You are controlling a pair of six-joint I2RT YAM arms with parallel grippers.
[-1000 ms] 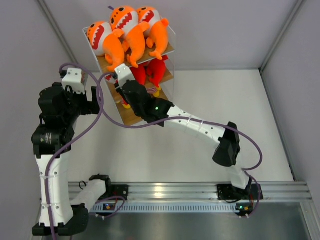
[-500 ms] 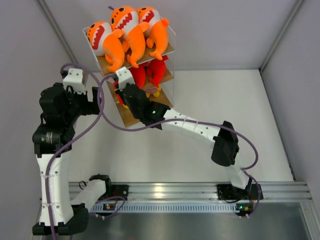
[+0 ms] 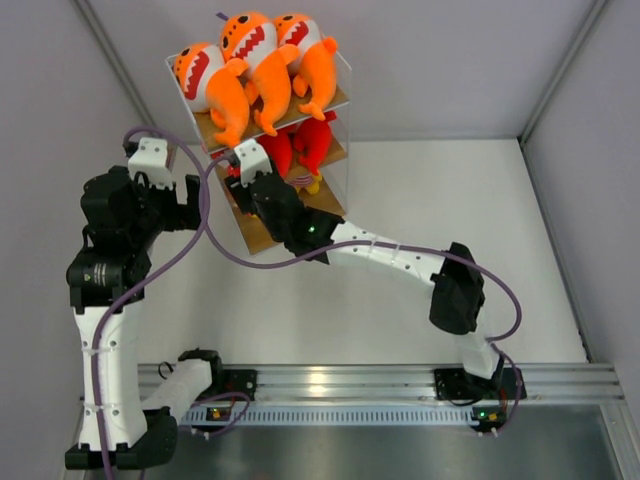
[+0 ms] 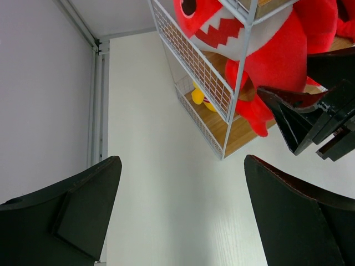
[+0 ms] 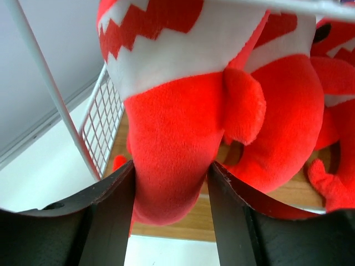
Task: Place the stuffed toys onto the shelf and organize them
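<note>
right hand point(image 5: 172, 166) straddles a red shark point(image 5: 177, 111) on the shelf point(image 5: 166, 231).

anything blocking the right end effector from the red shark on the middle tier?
Nothing visible. The red shark sits directly between the right end effector fingers, inside the shelf middle tier. The white wire post stands off to one side, not between them.

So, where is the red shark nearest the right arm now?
Right wrist view, centre: the red shark is on the middle board of the shelf, inside the right tool, another red shark to its right.
</note>
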